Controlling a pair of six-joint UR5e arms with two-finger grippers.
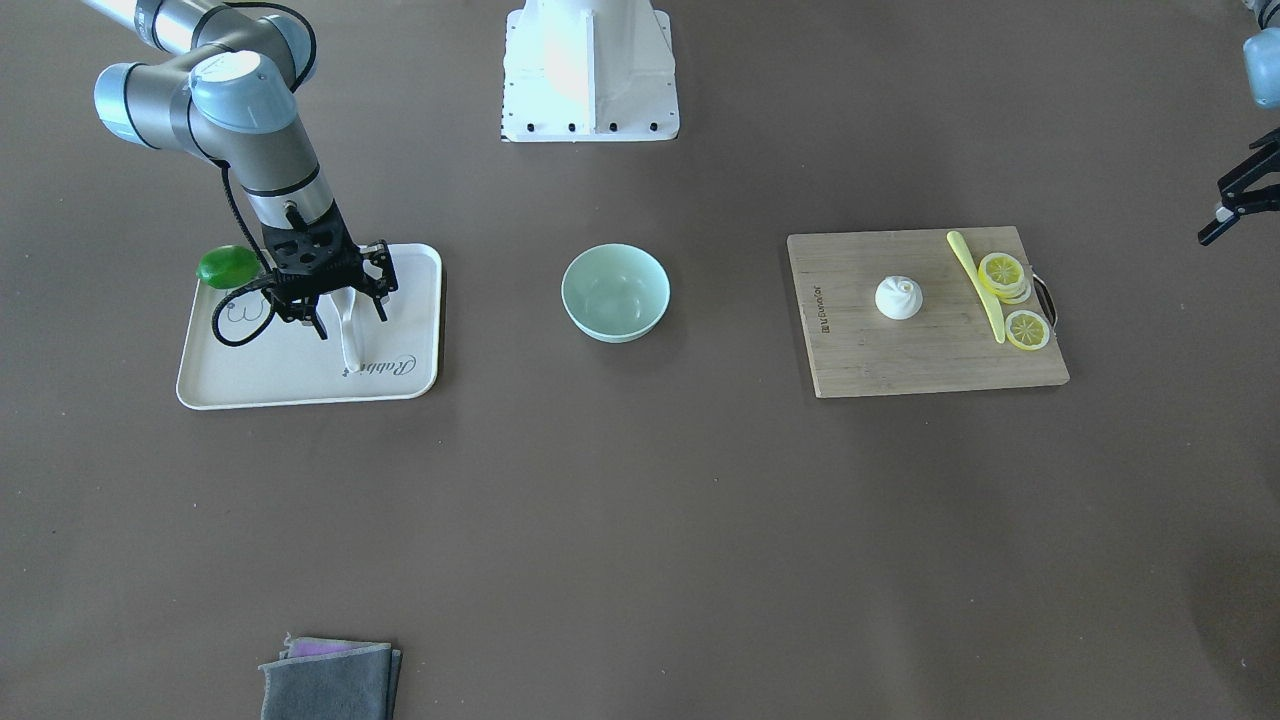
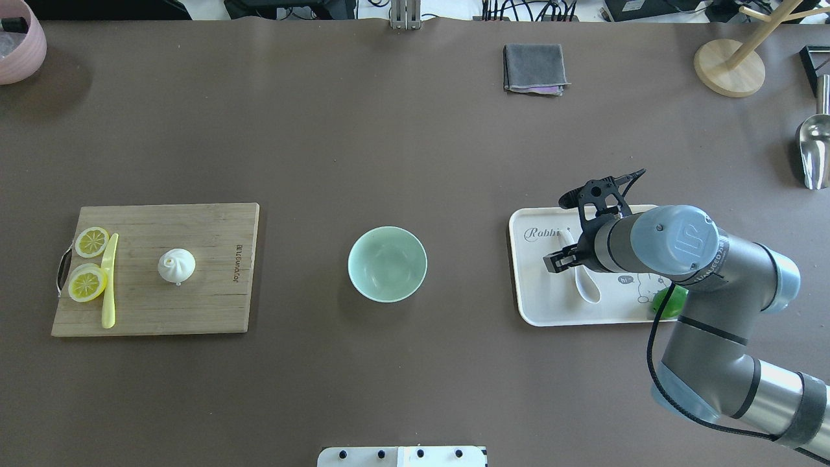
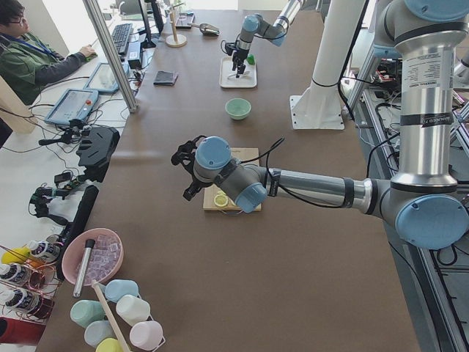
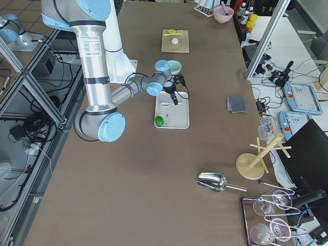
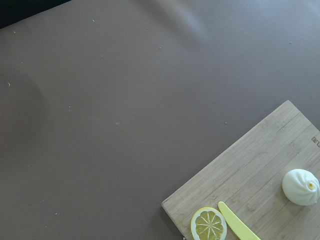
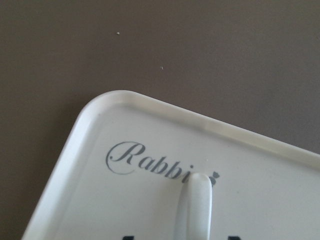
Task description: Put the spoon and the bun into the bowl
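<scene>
The white spoon (image 1: 349,345) lies on a cream tray (image 1: 300,385) at the robot's right; its handle also shows in the right wrist view (image 6: 197,205). My right gripper (image 1: 350,322) is open, low over the tray, with one finger on each side of the spoon. The mint-green bowl (image 1: 600,325) stands empty at the table's middle. The white bun (image 1: 898,297) sits on a wooden board (image 1: 900,365) at the robot's left and shows in the left wrist view (image 5: 300,186). My left gripper (image 1: 1245,195) hangs open and empty beyond the board's outer end.
A yellow knife (image 1: 975,285) and lemon slices (image 1: 1003,272) lie on the board beside the bun. A green round object (image 1: 228,266) sits at the tray's edge. A folded grey cloth (image 1: 330,680) lies at the operators' side. The robot's white base (image 1: 590,70) stands behind the bowl.
</scene>
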